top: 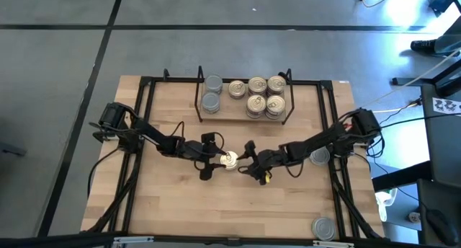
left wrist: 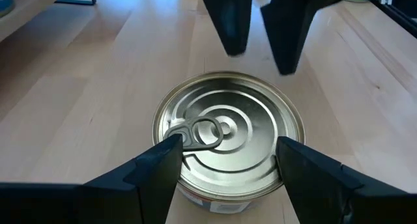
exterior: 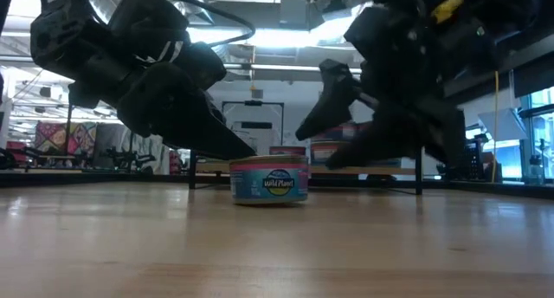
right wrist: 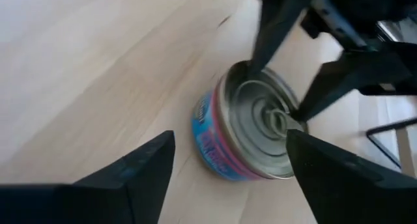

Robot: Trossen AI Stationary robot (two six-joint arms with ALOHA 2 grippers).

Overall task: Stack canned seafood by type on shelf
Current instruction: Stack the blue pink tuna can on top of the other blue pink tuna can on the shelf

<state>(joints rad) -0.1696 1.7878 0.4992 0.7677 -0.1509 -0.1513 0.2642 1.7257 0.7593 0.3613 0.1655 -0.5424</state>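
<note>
The light wooden desk (top: pixel 180 212) carries everything; at its far edge stands the low black wire-framed shelf with a pale board (top: pixel 243 118), and the high view shows it loaded: two plain silver-grey flat tins (top: pixel 212 94) on its left part, five gold-lidded pull-ring tins (top: pixel 258 95) grouped on its right part; that view also shows two more silver-grey tins, one by the right arm near the desk's right edge (top: pixel 320 156), one at the near right corner (top: pixel 324 228). The two dark arms reach in from either side and meet mid-desk; the left pincer (top: pixel 214 161) stands open, its fingers (left wrist: pixel 153 175) straddling the single round tin with a ribbed pull-ring lid (left wrist: pixel 228 136), close to its rim on both sides though contact cannot be told; the right pincer (top: pixel 250 164) is also spread wide, just beside the tin on the opposite side, holding nothing. The low view adds what the overhead one lacks: the tin (exterior: pixel 269 180) sits flat on the desk, free of both pincers, and its teal and pink side label reads "Wild Planet"; the right wrist view shows the same coloured band (right wrist: pixel 212 142), the writing there too blurred to read; the left wrist view shows the lid's pull ring lying flat.
</note>
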